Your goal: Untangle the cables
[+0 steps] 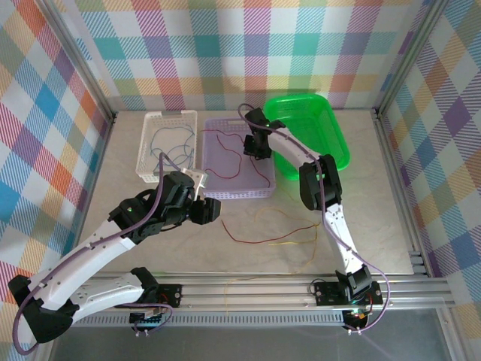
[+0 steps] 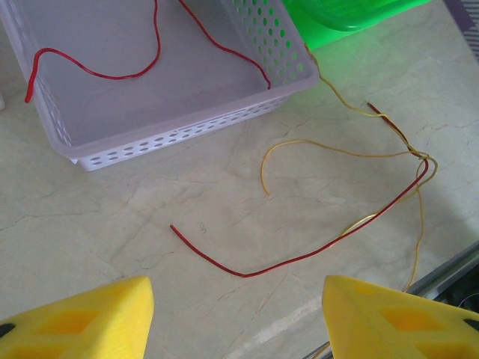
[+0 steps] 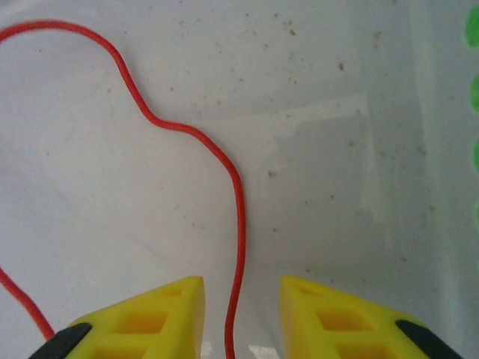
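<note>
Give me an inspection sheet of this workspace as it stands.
Surface: pale marbled table, bare around the containers and wires.
Job's things: loose red wire and yellow wires crossed together on the table; second red wire in the lilac basket; blue wire in the white basket.
Clutter: nothing seen; a green tub stands beside the lilac basket.
Grippers: left gripper open, empty, above the table wires; right gripper open, second red wire running between its fingers.
Cables: arm cable lies along the arm, apart from the wires.
Surroundings: plaid walls, metal rail.
</note>
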